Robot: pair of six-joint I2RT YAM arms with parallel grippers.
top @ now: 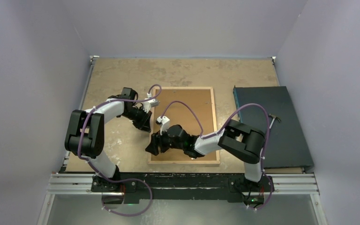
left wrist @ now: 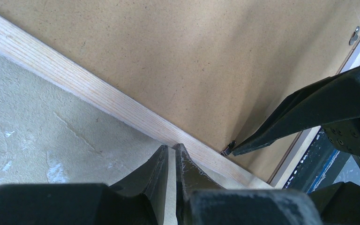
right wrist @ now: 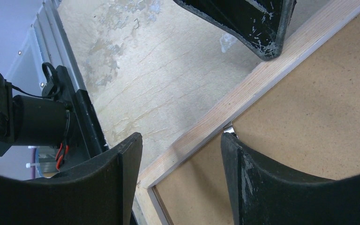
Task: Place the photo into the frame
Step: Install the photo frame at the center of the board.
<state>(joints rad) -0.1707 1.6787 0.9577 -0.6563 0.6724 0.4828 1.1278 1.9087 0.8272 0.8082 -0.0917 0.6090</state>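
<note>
frame point(top: 187, 88): lies flat on the table point(top: 122, 75), light wood back facing up, in front of and between the two arms.
backing board point(top: 192, 108): plain brown, sits inside the rails and fills the opening.
photo: not in sight in any view; the board covers the opening.
left gripper point(left wrist: 171, 151): down on the frame's left rail, about halfway along it; fingers pressed almost together with only a thin slit between them, tips on the wood, nothing pinched that I can see.
right gripper point(right wrist: 180, 152): lower on the same rail, nearer the robot; fingers point(right wrist: 126, 173) spread wide and astride the rail, one over the bare table, the other over the board's edge. Holds nothing.
metal tab point(right wrist: 228, 127): small and bright, at the seam of rail and board, just at the tip of the right gripper's inner finger.
dark mat point(top: 281, 140): flat on the table, right of the frame.
hammer point(top: 274, 117): on the mat, near its middle.
</note>
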